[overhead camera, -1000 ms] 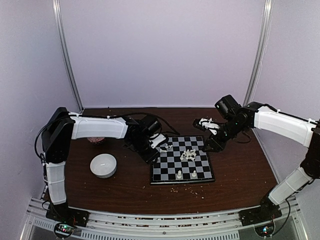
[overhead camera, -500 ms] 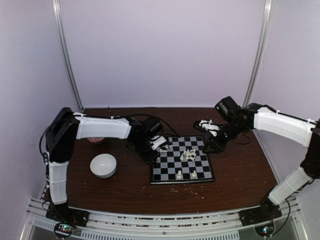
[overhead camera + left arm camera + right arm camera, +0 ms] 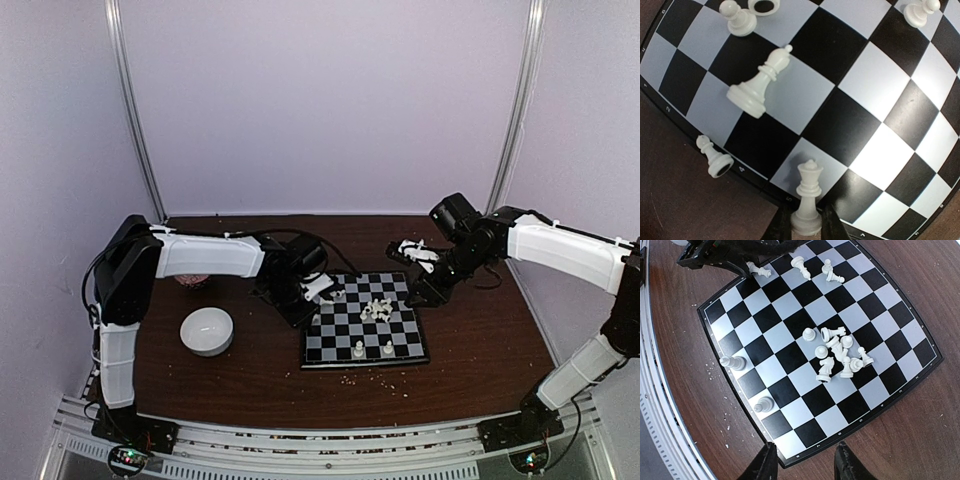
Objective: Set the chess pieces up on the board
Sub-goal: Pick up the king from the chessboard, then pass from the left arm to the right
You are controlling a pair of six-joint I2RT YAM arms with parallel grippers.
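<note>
The board [image 3: 336,344] lies mid-table. My left gripper [image 3: 318,288] is low at the middle of its left edge, shut on the base of a white queen [image 3: 808,197] that lies on its side over the board's rim [image 3: 752,177]. Near it a bishop [image 3: 760,82] lies tipped, with pawns [image 3: 739,21] around and one pawn [image 3: 715,159] off the rim. Several chess pieces lie heaped [image 3: 837,352] right of the board's centre. Two pieces [image 3: 733,362] [image 3: 763,404] stand on the near row. My right gripper [image 3: 805,467] hovers open above the board's far right edge, holding nothing.
A round white bowl [image 3: 207,331] sits left of the board. A pink object [image 3: 190,281] shows behind the left arm. Pale crumbs [image 3: 375,378] dot the brown table in front of the board. Cables trail behind both arms.
The left jaws have closed in onto the queen's base. The left arm shifted only slightly. The right arm and the pieces on the board have not moved.
</note>
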